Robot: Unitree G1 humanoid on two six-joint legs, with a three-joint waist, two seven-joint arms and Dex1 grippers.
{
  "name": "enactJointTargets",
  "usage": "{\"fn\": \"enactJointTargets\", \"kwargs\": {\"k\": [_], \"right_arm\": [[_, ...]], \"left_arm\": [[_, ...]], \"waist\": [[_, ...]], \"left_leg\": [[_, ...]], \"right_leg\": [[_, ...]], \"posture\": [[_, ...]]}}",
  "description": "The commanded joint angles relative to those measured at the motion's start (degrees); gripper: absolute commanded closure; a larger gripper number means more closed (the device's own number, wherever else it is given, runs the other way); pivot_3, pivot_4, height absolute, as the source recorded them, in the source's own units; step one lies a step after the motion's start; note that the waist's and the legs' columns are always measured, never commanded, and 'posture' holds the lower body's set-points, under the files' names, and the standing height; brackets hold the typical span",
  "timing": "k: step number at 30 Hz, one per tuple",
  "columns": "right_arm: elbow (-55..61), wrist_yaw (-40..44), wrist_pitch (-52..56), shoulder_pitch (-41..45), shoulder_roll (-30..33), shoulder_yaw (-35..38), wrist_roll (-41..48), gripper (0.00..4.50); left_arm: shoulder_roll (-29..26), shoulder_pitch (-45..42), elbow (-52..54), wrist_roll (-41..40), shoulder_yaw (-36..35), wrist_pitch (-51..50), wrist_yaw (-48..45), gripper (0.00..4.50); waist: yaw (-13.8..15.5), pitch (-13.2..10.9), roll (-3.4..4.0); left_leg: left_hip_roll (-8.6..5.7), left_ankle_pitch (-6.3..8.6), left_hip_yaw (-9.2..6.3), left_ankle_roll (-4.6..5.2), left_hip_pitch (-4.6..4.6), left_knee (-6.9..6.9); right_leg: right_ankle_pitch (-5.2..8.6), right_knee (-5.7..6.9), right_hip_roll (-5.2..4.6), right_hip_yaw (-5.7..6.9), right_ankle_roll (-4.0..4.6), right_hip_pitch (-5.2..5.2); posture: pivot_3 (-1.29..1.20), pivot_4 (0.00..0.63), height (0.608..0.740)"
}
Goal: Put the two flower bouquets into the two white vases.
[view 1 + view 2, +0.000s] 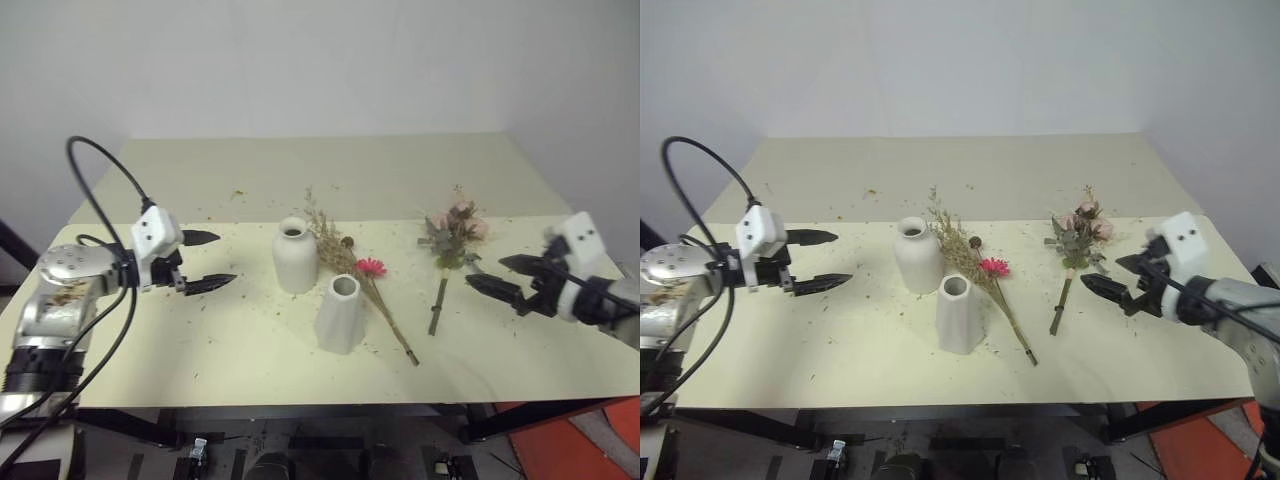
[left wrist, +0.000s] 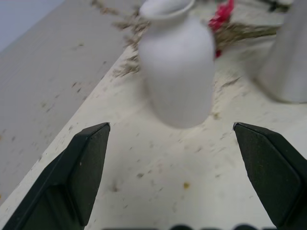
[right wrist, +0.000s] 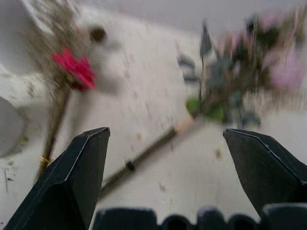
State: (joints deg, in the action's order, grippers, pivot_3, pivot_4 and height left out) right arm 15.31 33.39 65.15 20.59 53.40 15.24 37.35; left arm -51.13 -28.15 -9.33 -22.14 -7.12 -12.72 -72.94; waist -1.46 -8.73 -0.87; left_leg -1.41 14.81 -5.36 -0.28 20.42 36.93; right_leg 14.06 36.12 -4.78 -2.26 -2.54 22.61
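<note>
While both vases stand empty mid-table, rounded matte white bottle vase [image 1: 296, 256] sits at 11 o'clock of faceted white cone vase [image 1: 340, 313]. Dry tan grass bouquet with magenta flower [image 1: 362, 282] lies flat beside them; pale pink rose bouquet [image 1: 451, 244] lies at 3 o'clock. Left gripper [image 1: 211, 261] and right gripper [image 1: 495, 274] hover, fingers apart, holding nothing.

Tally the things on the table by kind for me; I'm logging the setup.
White vases: 2, a bottle-shaped vase and a faceted cone vase
Bouquets: 2, a pink rose bouquet and a dried grass bouquet
Total: 4
</note>
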Motion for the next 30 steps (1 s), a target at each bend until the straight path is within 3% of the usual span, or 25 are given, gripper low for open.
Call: {"fn": "enactJointTargets", "kwargs": {"k": [1,6,9,19,22,30], "right_arm": [[-2.9,-5.3,10.5,8.7,-2.0,-3.0,-0.5,0.0],[-12.8,-11.2,19.6,21.7,-8.4,-10.5,-5.5,0.0],[-18.9,-11.0,19.4,26.4,-9.9,-14.5,-8.0,0.0],[-45.9,-8.3,6.2,37.1,-16.6,-25.3,-20.3,0.0],[-48.2,-6.2,3.3,37.9,-17.4,-26.9,-22.3,0.8],[-44.9,-6.1,0.7,37.1,-16.9,-22.8,-24.7,3.56]], "left_arm": [[-1.8,0.4,3.8,-5.4,-3.8,-3.3,-2.6,0.02],[-3.0,1.9,7.7,-11.0,-5.9,-8.3,-5.4,0.02],[-3.4,2.8,9.8,-13.6,-6.9,-10.7,-6.4,0.02],[-3.5,4.9,13.4,-15.1,-8.1,-12.7,-4.8,0.02],[-3.7,5.9,14.4,-15.4,-8.9,-12.9,-4.3,0.0],[-3.9,6.2,14.5,-15.2,-9.5,-12.8,-4.0,0.0]], "waist": [[-0.3,0.0,0.01],[-1.0,0.0,0.01],[-1.1,0.0,0.01],[-1.2,0.0,0.03],[-1.3,0.0,0.03],[-1.3,0.0,0.04]], "left_leg": [[0.0,0.0,0.01,0.01,0.01,-0.02],[0.04,0.01,0.06,0.02,0.06,-0.01],[0.04,0.01,0.13,0.02,0.26,-0.01],[0.05,0.0,0.2,0.01,0.62,0.02],[0.07,0.0,0.22,0.01,0.61,0.03],[0.23,0.0,0.27,0.01,0.61,0.02]], "right_leg": [[0.0,-0.01,0.01,-0.01,0.0,0.02],[0.0,0.0,0.05,-0.06,0.0,0.1],[-0.01,0.06,0.05,-0.12,0.01,0.39],[-0.06,0.08,0.08,-0.14,0.08,0.76],[-0.08,0.08,0.09,-0.16,0.11,0.76],[-0.13,0.09,0.25,-0.2,0.19,0.8]], "posture": [[0.0,0.15,0.74],[0.0,0.15,0.74],[0.0,0.15,0.74],[0.0,0.15,0.74],[0.0,0.15,0.74],[0.0,0.15,0.74]]}}
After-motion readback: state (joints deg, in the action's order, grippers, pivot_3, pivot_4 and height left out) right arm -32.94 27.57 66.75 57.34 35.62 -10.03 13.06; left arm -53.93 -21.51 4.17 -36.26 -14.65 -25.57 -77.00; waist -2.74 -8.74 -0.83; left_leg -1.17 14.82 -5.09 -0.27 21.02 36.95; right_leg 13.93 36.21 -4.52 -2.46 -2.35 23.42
